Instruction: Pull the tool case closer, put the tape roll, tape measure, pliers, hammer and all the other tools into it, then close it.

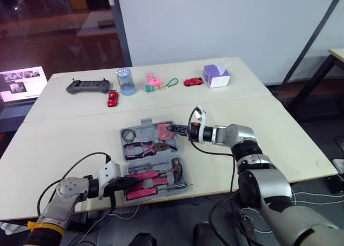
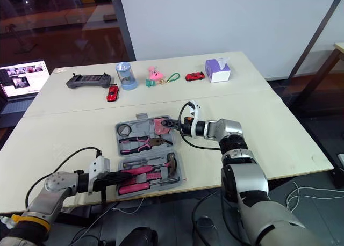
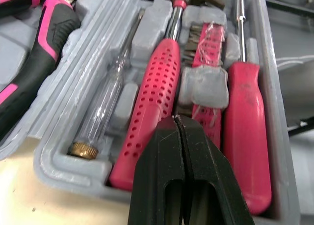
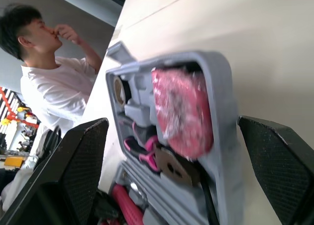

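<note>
hammer [image 3: 157, 102] in open tool case [image 1: 142, 130]

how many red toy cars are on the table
2. One red toy car lies beside the blue cylinder; the second red toy car sits just left of the purple tissue box. None seems hidden.

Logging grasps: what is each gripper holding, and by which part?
Nothing. The left gripper is shut empty over the hammer handle; the right gripper is open toward the tape measure.

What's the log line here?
tool case open, tools inside | left gripper shut at hammer handle | right gripper open astride tape measure corner | pending: close case
</note>
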